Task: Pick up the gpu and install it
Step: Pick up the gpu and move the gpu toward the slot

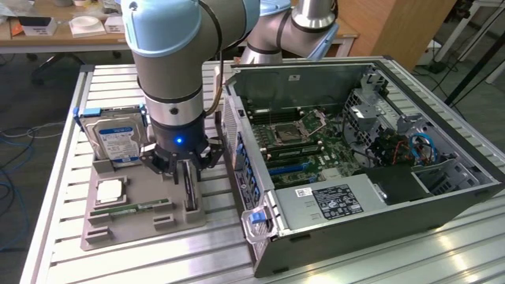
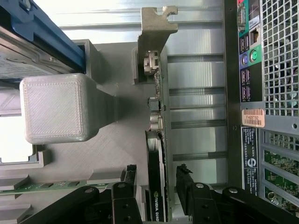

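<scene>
Your claw (image 1: 185,168) is spread wide and released, fingers (image 2: 130,175) straddling the gpu (image 2: 156,119) w/ a gap each side, nothing gripped. Gpu stands on edge in its slot at the 3 o'clock side of the grey holder tray (image 1: 134,228) in the ext. view, silvery bracket (image 2: 156,28) at the end away from the claw. From the gpu: memory stick (image 1: 130,208) at 9 o'clock, hard drive (image 1: 118,142) upright at 10, open PC case (image 1: 371,148) just beside at 3. Tray and case sit on the slatted desk (image 1: 197,254).

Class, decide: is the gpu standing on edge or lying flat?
On edge: the gpu stands thin side up in a slot of the grey holder.
</scene>
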`<state>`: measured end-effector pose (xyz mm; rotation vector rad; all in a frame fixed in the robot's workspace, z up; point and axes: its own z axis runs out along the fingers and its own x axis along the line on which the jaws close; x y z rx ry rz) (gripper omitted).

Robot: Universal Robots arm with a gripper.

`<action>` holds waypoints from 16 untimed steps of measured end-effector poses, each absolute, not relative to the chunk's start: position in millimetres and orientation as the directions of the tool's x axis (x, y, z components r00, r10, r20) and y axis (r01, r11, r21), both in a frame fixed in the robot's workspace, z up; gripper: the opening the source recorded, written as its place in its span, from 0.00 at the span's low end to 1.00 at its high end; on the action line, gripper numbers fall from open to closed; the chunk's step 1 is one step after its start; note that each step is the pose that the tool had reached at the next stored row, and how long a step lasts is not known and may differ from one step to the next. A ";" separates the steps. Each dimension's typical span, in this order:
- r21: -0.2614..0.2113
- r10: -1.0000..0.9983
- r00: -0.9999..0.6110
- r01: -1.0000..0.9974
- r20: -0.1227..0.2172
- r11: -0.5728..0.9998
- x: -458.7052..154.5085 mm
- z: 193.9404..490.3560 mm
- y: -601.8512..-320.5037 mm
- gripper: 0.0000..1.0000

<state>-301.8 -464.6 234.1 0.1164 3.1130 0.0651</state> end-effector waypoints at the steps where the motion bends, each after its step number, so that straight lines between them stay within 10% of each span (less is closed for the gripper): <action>1: 0.043 0.075 -0.997 0.074 -0.024 0.996 -301.8 234.1 -464.6 0.47; 16: 0.043 0.075 -0.997 0.074 -0.024 0.996 -301.8 233.8 -464.4 0.39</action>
